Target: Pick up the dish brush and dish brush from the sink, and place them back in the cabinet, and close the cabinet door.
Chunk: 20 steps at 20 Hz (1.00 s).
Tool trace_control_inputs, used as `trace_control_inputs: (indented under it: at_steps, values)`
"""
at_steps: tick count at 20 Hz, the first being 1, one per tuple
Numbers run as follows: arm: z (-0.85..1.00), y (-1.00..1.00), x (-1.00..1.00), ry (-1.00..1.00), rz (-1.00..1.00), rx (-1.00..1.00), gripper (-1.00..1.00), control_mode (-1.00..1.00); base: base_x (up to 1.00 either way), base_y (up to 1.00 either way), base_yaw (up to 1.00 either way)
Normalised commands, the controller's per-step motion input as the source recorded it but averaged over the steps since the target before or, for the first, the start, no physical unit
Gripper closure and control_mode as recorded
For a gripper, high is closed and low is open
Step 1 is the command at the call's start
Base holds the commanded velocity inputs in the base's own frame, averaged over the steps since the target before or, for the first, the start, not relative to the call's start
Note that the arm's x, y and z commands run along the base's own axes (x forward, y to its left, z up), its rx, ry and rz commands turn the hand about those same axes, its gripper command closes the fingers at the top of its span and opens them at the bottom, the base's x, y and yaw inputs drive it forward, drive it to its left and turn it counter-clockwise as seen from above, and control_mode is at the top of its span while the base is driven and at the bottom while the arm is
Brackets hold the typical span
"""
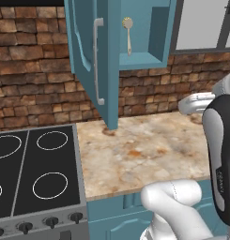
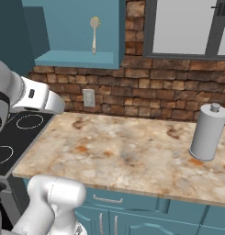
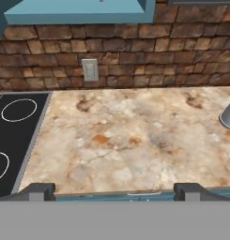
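Right now my gripper [image 3: 114, 190] is spread wide and empty over the counter [image 3: 135, 140], its fingertips [image 3: 39, 190] far apart. One dish brush [image 1: 128, 35] stands upright inside the cabinet [image 1: 149, 58] at twelve o'clock, the cabinet door [image 1: 90, 61] open, the stovetop [image 3: 13, 136] at nine

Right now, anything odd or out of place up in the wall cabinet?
Yes: a dish brush stands upright against the back wall of the cabinet, head up, rather than lying on the shelf. The cabinet door hangs open.
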Motion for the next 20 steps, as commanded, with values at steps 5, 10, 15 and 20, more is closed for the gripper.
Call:
trace_control_inputs:
  at_steps: [5,10,15,20]
  values:
    - [0.0,0.0,0.0,0.0,0.0,0.0,-1.0,1.0,-0.24,0.0,-0.05]
    - [0.0,0.0,0.0,0.0,0.0,0.0,-1.0,1.0,-0.54,-0.02,-0.23]
    - [0.0,0.0,0.0,0.0,0.0,0.0,-1.0,1.0,-0.69,-0.02,-0.32]
    - [0.0,0.0,0.0,0.0,0.0,0.0,-1.0,1.0,-0.61,-0.08,-0.45]
